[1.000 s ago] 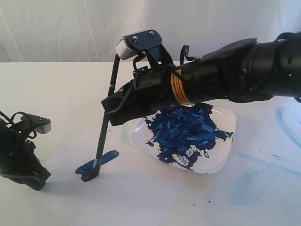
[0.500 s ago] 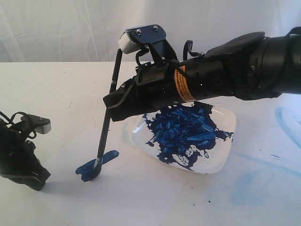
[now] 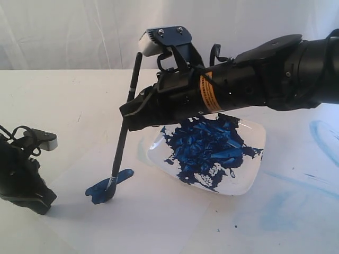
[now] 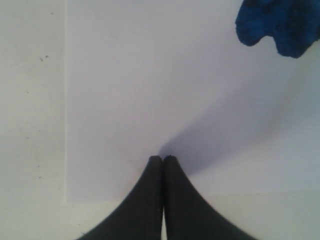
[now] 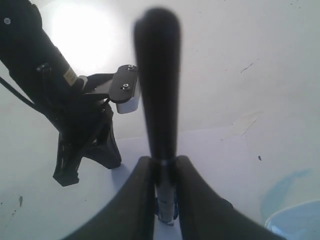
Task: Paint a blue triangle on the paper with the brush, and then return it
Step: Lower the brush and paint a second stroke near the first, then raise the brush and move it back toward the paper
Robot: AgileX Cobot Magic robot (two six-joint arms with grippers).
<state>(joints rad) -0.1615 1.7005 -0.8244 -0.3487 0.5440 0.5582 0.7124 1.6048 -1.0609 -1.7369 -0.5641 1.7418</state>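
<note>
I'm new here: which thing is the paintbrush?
Find the white dish of dark blue paint; beside it lies a white paper. The brush is the thin black stick tilted above it, in the right gripper, tip on a blue stroke: nothing else there is so slim.

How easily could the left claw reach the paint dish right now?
Probably not easily: the right claw, holding the brush, stands between the left claw and the dish.
</note>
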